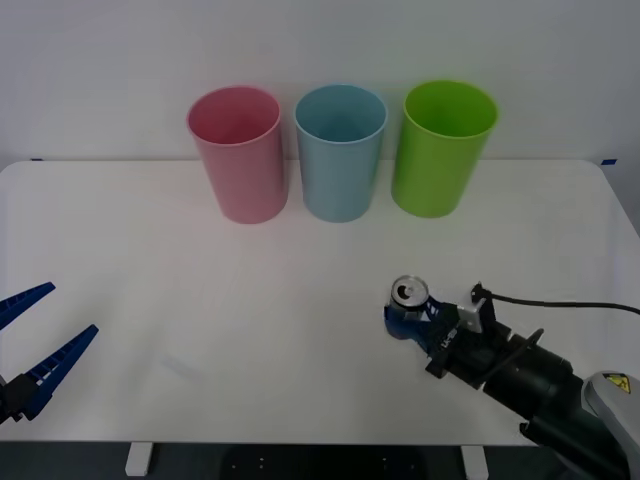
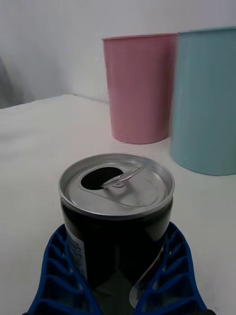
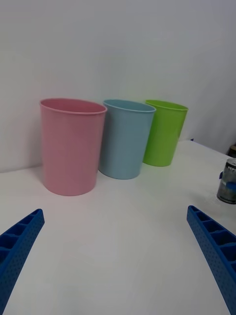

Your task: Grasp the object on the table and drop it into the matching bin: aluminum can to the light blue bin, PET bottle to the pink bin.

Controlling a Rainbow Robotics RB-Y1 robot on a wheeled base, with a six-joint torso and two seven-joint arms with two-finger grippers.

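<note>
Front view: the right gripper (image 1: 408, 318) clasps the upright can (image 1: 409, 303) above the table (image 1: 250, 320) — fingers hugging both sides; the left gripper (image 1: 35, 345) sits spread wide at the table's near left edge.

Bare table (image 1: 200, 300) lies before three bins (image 1: 340, 150).

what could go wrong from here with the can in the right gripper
1. The right gripper holds the aluminum can low on its sides, so it might tilt or slip on the lift.
2. The light blue bin stands tight between the pink bin and a lime green bin; a slightly off release could land in the wrong one, or the arm could knock a rim.
3. The can's mouth is open; any leftover liquid might spill.

The left gripper waits open, far left.
</note>
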